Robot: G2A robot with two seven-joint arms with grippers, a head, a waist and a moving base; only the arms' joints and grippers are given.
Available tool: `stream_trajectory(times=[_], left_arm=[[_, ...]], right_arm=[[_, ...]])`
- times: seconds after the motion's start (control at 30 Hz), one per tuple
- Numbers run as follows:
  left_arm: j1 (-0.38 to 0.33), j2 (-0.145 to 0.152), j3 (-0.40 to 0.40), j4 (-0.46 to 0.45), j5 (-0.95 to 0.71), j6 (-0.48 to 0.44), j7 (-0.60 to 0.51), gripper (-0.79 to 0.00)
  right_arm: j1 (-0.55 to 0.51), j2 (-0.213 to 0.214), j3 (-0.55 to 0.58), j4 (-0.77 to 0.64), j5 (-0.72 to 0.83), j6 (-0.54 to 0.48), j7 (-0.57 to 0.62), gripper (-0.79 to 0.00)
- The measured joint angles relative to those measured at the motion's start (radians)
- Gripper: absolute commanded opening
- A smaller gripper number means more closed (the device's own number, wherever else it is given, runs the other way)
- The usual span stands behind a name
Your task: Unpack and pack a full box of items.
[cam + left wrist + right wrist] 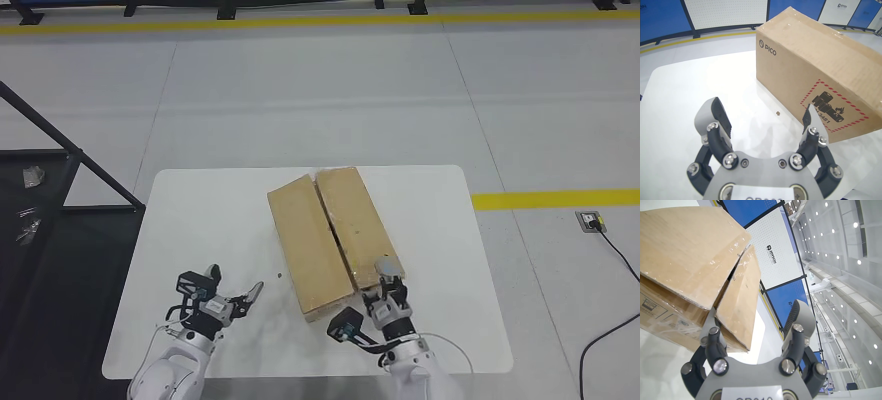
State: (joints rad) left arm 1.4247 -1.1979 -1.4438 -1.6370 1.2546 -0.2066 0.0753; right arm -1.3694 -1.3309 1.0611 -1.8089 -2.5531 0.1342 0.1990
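Brown cardboard is what you are working on: the box (325, 243) (810, 75) (687, 256) lies closed on the white table (200, 230), set at a slant, one short end facing the robot. Its two long top flaps meet along a lengthwise seam, and shiny clear tape (730, 249) covers them. At the near end the seam gapes a little. There the left flap (687, 256) sits slightly higher than the right flap (740, 298).

Your right gripper (388, 283) (753, 306) is at that near end of the box. Its fingers are spread apart and grasp nothing. One fingertip pokes into the gap at the seam, and the other stands free in the air, outside the right flap.

Your left gripper (232, 290) (762, 102) hangs low over the table, just off the box's left long side, near the near corner. Its fingers are also released, wide apart, with nothing between them. On that side of the box you can see a red-striped warning label (834, 111).

A small brown speck (778, 113) (277, 271) lies on the table between the left gripper and the box.

Beyond the box, the grey floor (300, 90) carries a yellow line (540, 200). A black rack (40, 180) stands well off the box's left side, and a floor socket (590, 221) with a cable lies well off its right.
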Motion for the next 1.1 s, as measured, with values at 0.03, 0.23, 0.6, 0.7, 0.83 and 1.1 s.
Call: stream_trajectory(times=[0.03,0.23,0.6,0.7,0.83,1.1], left_arm=[[0.0,0.0,-0.002,-0.001,0.0,-0.001,-0.001,0.0],[-0.002,0.001,-0.009,0.0,-0.003,-0.009,-0.006,0.0],[-0.007,0.003,0.002,0.006,0.033,-0.05,-0.015,0.0],[-0.002,0.006,0.002,0.012,0.058,-0.079,-0.023,0.0],[0.003,0.011,0.007,0.018,0.099,-0.117,-0.027,0.0],[0.007,0.013,0.028,0.015,0.148,-0.139,-0.018,0.0]], right_arm=[[0.003,-0.002,-0.001,0.004,0.002,0.001,0.0,-0.76],[0.003,-0.004,-0.002,0.006,-0.004,-0.016,-0.021,-0.785],[-0.038,0.005,0.033,-0.04,0.001,-0.061,-0.147,-0.785],[-0.05,0.009,0.043,-0.052,-0.002,-0.075,-0.181,-0.785],[-0.07,0.013,0.051,-0.065,-0.018,-0.083,-0.206,-0.785],[-0.097,0.016,0.06,-0.086,-0.021,-0.107,-0.217,0.0]])
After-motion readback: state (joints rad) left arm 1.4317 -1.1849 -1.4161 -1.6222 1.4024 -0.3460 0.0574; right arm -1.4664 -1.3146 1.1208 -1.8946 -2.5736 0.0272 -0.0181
